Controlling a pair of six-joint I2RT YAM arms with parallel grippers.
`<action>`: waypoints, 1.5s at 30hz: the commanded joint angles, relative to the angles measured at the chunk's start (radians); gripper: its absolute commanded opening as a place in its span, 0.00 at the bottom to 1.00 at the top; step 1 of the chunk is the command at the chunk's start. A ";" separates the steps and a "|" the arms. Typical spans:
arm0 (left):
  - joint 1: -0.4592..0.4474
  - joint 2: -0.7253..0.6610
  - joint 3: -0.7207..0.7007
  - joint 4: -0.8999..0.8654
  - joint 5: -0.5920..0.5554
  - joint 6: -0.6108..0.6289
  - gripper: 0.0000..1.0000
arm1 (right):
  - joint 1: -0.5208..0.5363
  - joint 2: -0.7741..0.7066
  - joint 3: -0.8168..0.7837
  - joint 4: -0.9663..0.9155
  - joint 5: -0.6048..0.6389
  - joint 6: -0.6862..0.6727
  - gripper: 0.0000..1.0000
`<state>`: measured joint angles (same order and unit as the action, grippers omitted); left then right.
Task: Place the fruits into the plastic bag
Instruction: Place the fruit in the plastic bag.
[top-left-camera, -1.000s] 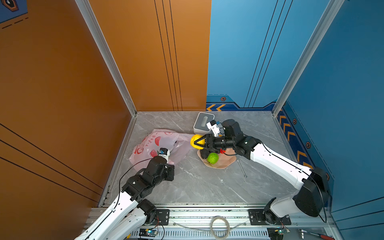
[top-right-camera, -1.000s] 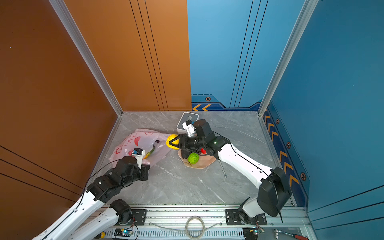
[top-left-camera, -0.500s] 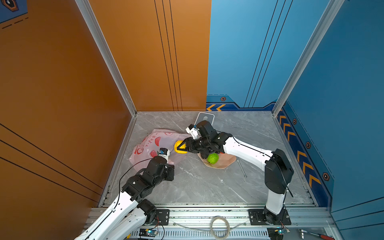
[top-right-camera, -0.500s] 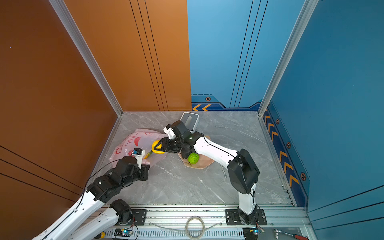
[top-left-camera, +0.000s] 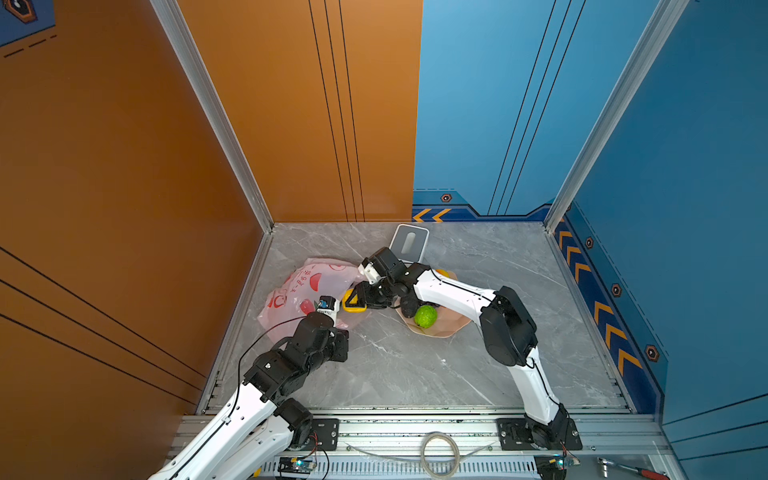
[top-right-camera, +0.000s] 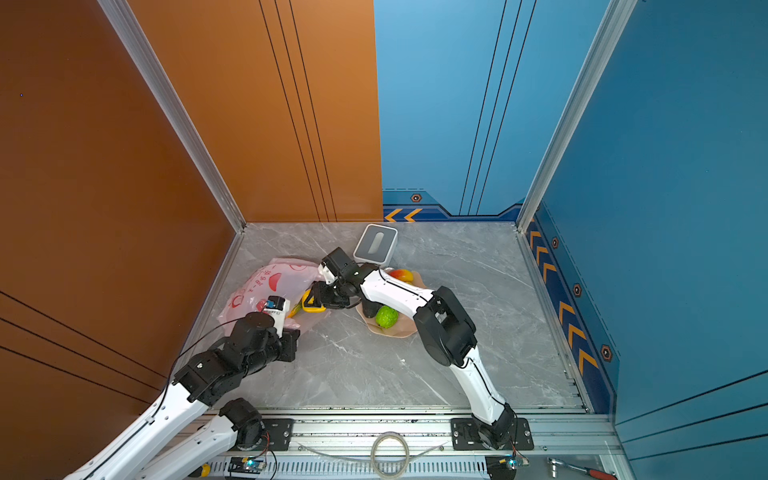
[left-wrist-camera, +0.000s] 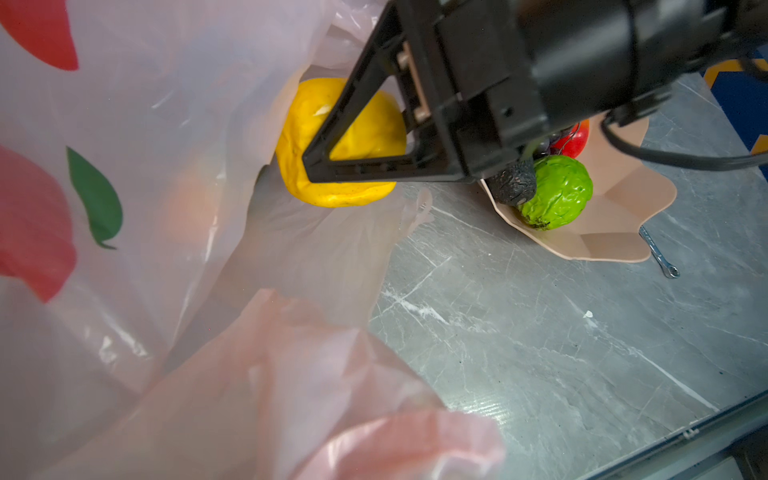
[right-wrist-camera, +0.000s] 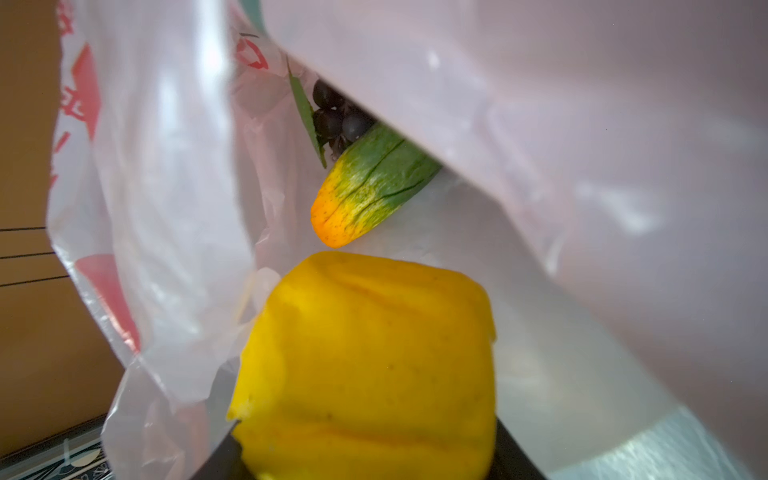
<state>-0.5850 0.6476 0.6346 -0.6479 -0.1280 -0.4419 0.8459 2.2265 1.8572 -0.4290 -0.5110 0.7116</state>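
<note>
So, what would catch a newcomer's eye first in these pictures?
The bright yellow fruit, gripped in the right tool at the open mouth of the pink plastic bag. Next, the lime-green fruit on the peach plate, just right of the bag.

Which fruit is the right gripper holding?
The yellow fruit, clamped in the right gripper at the plastic bag mouth; lime-green fruit and avocado sit on the plate.

Orange wall, blue wall, grey marble floor, aluminium corner posts
</note>
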 joint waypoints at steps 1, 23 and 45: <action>-0.018 -0.007 0.021 -0.012 -0.010 -0.007 0.00 | 0.008 0.046 0.075 -0.040 0.046 -0.012 0.42; -0.066 -0.011 0.020 -0.019 -0.042 -0.008 0.00 | 0.012 0.231 0.266 -0.001 0.049 0.072 0.61; -0.090 0.013 0.025 -0.035 -0.073 -0.011 0.00 | 0.020 0.135 0.215 0.017 0.036 0.050 1.00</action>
<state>-0.6624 0.6590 0.6346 -0.6556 -0.1764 -0.4423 0.8658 2.4329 2.0918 -0.4339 -0.4770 0.7815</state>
